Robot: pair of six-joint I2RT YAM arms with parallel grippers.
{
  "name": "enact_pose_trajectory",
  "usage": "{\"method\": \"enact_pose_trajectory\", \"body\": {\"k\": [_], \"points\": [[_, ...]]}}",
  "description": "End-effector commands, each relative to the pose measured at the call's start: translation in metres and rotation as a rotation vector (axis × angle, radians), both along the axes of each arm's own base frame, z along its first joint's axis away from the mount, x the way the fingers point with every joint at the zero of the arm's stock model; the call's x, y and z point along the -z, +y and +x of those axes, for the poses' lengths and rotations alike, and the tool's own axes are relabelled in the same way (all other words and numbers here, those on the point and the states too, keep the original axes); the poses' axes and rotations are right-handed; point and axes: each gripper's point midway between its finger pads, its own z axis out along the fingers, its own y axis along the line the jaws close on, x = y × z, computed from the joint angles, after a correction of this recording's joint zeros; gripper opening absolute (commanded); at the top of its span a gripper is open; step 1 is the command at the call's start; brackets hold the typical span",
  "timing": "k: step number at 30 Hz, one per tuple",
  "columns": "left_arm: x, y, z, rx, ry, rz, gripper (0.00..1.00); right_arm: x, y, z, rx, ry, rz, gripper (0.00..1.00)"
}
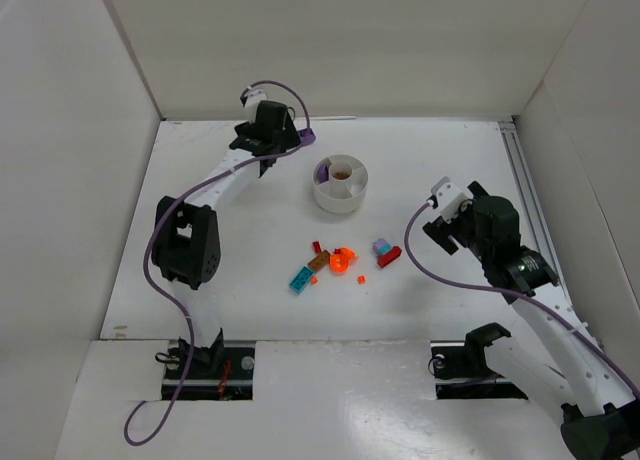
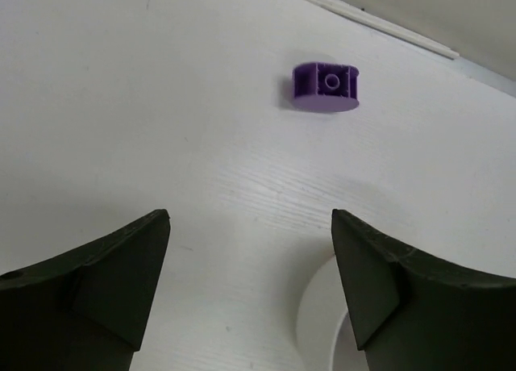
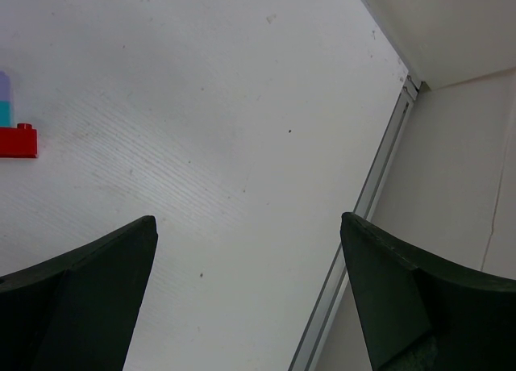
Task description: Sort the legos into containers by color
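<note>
The left tool (image 2: 250,226) is spread and empty above the bench (image 2: 121,81). One purple lego (image 2: 325,86) lies ahead of it. The right tool (image 3: 250,226) is spread and empty. Loose legos (image 1: 340,260) lie near the white dish (image 1: 338,202).

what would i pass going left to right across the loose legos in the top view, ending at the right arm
teal brick → brown piece → orange piece → red brick → right gripper
</note>
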Motion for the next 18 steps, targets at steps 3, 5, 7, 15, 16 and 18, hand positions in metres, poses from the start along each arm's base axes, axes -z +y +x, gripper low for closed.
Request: {"method": "enact_pose_trajectory", "body": {"k": [3, 5, 7, 15, 16, 18], "points": [[-0.024, 0.0, 0.037, 0.19, -0.104, -0.057, 0.84, -0.02, 0.004, 0.007, 0.0, -0.056, 0.038, 0.99], [-0.021, -0.005, 0.053, 0.272, -0.152, -0.02, 0.95, -0.022, 0.004, 0.009, 0.0, -0.056, 0.038, 0.99], [-0.025, -0.017, 0.065, 0.368, -0.187, -0.022, 0.99, -0.017, 0.002, 0.009, 0.01, -0.038, 0.026, 0.99], [-0.013, -0.047, 0.127, 0.551, -0.234, 0.02, 0.99, -0.015, 0.0, 0.012, 0.027, -0.013, 0.008, 0.99], [0.003, -0.053, 0.129, 0.59, -0.211, 0.02, 0.99, -0.015, 0.0, 0.012, 0.027, -0.013, 0.008, 0.99], [-0.004, -0.049, 0.139, 0.616, -0.248, 0.06, 0.99, -0.015, -0.002, 0.012, 0.035, -0.015, 0.004, 0.99]]}}
